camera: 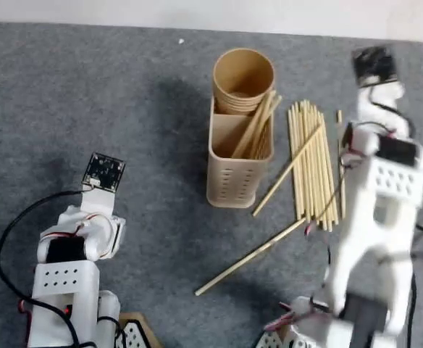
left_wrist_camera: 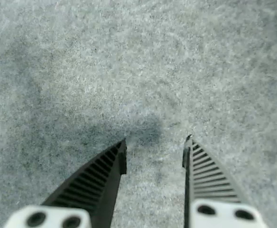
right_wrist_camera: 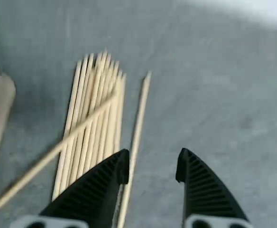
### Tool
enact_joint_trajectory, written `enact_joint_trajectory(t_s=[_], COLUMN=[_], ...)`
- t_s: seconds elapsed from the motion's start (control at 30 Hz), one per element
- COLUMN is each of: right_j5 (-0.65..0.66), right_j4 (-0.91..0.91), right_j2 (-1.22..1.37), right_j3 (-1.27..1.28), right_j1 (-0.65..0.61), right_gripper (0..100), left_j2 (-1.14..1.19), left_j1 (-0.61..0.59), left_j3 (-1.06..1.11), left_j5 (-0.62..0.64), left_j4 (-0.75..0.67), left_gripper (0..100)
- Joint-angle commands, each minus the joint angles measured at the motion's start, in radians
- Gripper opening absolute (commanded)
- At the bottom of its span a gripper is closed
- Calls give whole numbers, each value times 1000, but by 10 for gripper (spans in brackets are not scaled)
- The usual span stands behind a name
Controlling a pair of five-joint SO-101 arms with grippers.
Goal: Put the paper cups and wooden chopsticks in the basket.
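Observation:
A tan basket [camera: 239,161] stands upright at the table's middle. Stacked paper cups [camera: 243,78] fill its far compartment and a few chopsticks [camera: 257,123] lean in the near one. A pile of wooden chopsticks [camera: 311,161] lies just right of it, with one loose stick [camera: 249,257] nearer the front. In the right wrist view my right gripper [right_wrist_camera: 152,166] is open above the pile's [right_wrist_camera: 95,124] outer edge, beside a single stick [right_wrist_camera: 135,137]. My left gripper [left_wrist_camera: 155,152] is open over bare grey carpet, far left of the basket.
Grey carpet [camera: 88,87] covers the table. The left arm's body [camera: 70,272] is at the front left, the right arm's body [camera: 378,217] at the right. A pale wall edge [camera: 197,13] runs along the back.

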Motion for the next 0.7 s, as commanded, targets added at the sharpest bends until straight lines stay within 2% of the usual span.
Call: enact_joint_trajectory(t_s=[0.0, 0.23, 0.53, 0.6, 0.67], right_j5=[11, 11, 15, 15, 11], right_j4=[-88, -145, -213, -213, -213], right_j2=[206, 455, 568, 591, 604], right_j3=[1, -27, -22, -24, -27], right_j1=[13, 5, 4, 5, 10], right_gripper=[173, 173, 167, 120, 32], left_j2=[-12, -12, -12, -12, -12], left_j1=[15, 16, 19, 19, 19], left_j3=[-4, -4, -2, -2, -2], left_j5=[-6, -6, -6, -6, -6], left_j4=[-12, -14, -14, -14, -14], left_gripper=[203, 203, 203, 203, 203])
